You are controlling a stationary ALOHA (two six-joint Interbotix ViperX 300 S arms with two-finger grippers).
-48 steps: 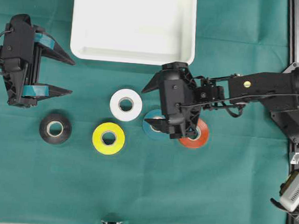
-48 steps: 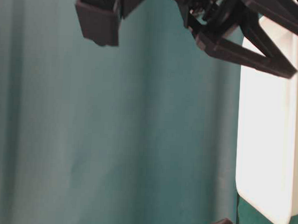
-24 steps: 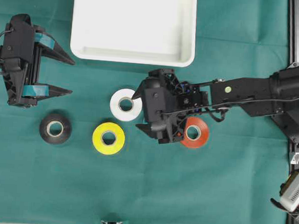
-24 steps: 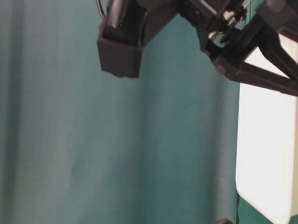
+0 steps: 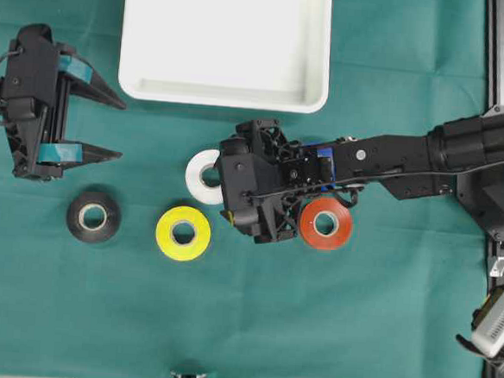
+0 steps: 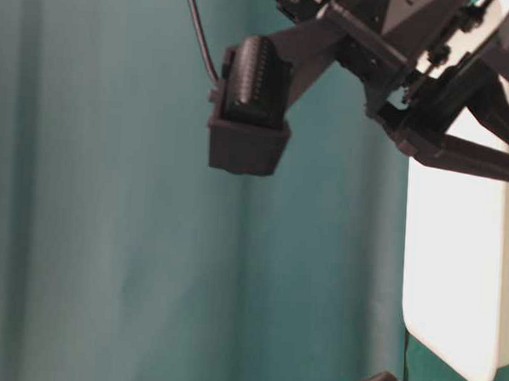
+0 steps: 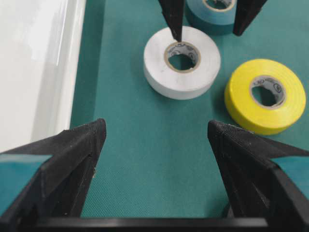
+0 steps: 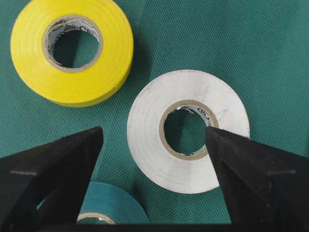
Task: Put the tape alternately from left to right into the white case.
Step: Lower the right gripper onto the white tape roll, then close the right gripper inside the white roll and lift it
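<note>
Small print ringing the pale cores, too fine to read. White roll flat on the green cloth, hole upward, just below the white case at the cloth's far edge. Right gripper spread wide over it, one finger across its rim. Teal roll seen only by wrist cameras. Left gripper wide, empty.

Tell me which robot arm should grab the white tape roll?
Probably the right. Its open gripper hangs over the white tape roll, one finger at the roll's core. The left gripper waits open beside the white case, nearer the black roll.
</note>
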